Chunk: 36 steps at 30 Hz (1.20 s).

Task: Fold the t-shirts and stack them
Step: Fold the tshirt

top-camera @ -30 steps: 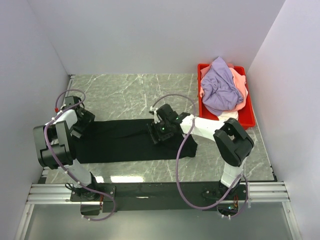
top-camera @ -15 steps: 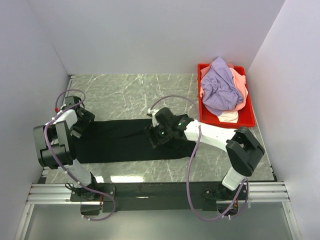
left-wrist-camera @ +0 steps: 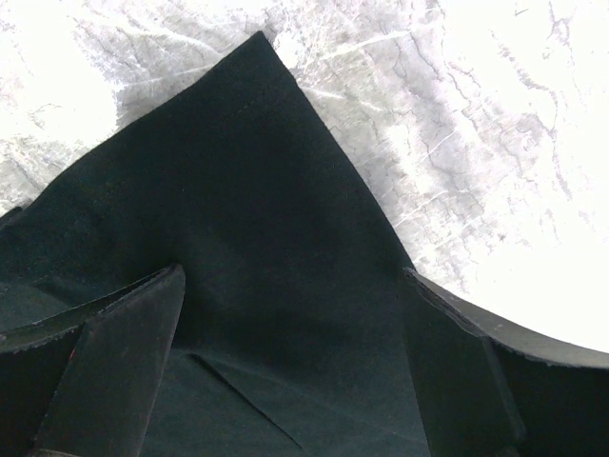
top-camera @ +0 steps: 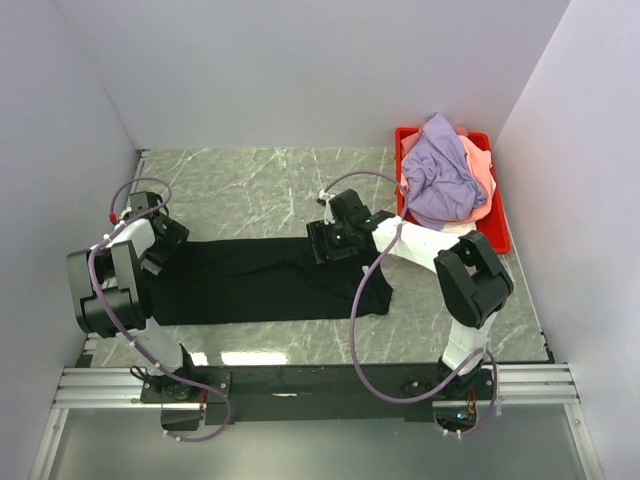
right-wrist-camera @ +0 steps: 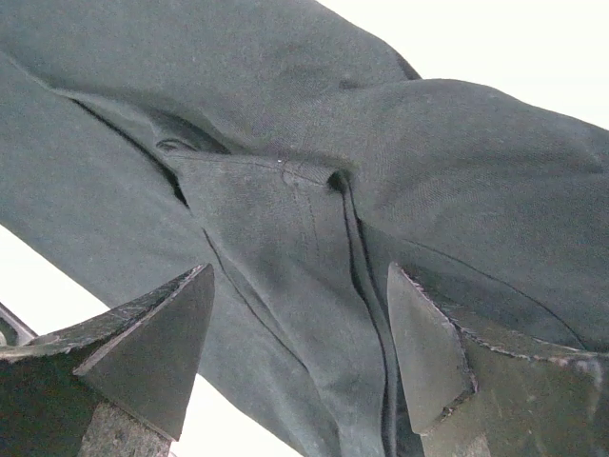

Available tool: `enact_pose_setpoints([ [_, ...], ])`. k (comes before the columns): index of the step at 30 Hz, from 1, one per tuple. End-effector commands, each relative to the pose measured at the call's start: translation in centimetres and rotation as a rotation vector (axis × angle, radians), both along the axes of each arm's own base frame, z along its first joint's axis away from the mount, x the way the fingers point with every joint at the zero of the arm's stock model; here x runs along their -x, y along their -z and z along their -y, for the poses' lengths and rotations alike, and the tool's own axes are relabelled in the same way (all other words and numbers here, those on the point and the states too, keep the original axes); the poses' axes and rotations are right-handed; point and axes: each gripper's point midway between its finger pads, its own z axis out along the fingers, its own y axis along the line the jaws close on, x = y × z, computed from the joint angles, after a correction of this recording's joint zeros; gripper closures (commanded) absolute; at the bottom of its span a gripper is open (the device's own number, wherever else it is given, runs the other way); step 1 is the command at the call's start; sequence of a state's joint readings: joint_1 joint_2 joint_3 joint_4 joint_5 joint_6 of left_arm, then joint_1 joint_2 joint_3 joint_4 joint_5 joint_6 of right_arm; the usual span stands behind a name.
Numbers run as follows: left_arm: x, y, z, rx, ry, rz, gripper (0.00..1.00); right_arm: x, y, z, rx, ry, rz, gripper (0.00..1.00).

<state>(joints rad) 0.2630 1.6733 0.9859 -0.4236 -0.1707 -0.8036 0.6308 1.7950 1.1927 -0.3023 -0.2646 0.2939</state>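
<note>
The black t-shirt (top-camera: 250, 282) lies flat as a long band across the marble table. My left gripper (top-camera: 168, 243) is at its left end, open, and the cloth (left-wrist-camera: 247, 171) lies under and between the fingers (left-wrist-camera: 114, 362). A pointed corner of the cloth reaches onto the marble. My right gripper (top-camera: 332, 242) is open over the shirt's far edge, right of the middle. Creased folds of black cloth (right-wrist-camera: 428, 152) lie below its fingers (right-wrist-camera: 152, 352). The lavender shirt (top-camera: 440, 175), salmon-pink shirt (top-camera: 482, 165) and white shirt (top-camera: 458, 232) are piled in the bin.
The red plastic bin (top-camera: 500, 240) stands at the back right against the right wall. White walls close in the left, back and right sides. Bare marble (top-camera: 250, 190) lies behind the black shirt. Purple cables loop off both arms.
My right gripper dipped toward the near side over the shirt, then moved back and to the right to the far edge. The shirt's right end shifted slightly. The left arm has not moved.
</note>
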Motion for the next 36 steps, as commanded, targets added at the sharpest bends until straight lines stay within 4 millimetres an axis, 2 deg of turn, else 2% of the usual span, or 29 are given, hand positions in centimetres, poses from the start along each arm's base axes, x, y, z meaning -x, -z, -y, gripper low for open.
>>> enact_pose_setpoints([
  [1, -0.6, 0.6, -0.3, -0.003, 0.014, 0.006, 0.01, -0.9, -0.9, -1.4, -0.035, -0.027, 0.032, 0.20],
  [6, -0.5, 0.3, -0.4, -0.013, 0.015, 0.010, 0.01, -0.5, -0.3, -1.3, -0.035, -0.040, 0.015, 0.21],
  [13, -0.4, 0.2, -0.5, -0.021, 0.014, 0.009, 0.01, 3.1, -0.4, -2.8, -0.097, -0.134, -0.032, 0.22],
  [19, -0.4, 0.1, -0.5, -0.018, 0.016, 0.011, 0.01, 4.4, 0.0, -3.6, -0.088, -0.174, -0.042, 0.22],
  [22, -0.2, 0.1, -0.6, -0.024, 0.016, 0.007, 0.01, 5.2, -0.5, -4.4, -0.089, -0.202, -0.033, 0.23],
  [26, -0.2, -0.1, -0.5, -0.022, 0.018, 0.016, 0.01, 7.0, -0.8, -5.2, -0.065, -0.247, -0.012, 0.23],
  [30, -0.2, -0.1, -0.5, -0.024, 0.020, 0.012, 0.01, 10.5, -0.9, -6.2, -0.029, -0.332, -0.016, 0.25],
  [34, -0.2, 0.0, -0.4, -0.021, 0.023, 0.012, 0.01, 10.9, -2.1, -5.6, 0.002, -0.334, 0.029, 0.26],
  [36, -0.2, 0.0, -0.4, -0.020, 0.026, 0.016, 0.01, 9.8, -2.7, -4.6, 0.051, -0.294, 0.084, 0.26],
])
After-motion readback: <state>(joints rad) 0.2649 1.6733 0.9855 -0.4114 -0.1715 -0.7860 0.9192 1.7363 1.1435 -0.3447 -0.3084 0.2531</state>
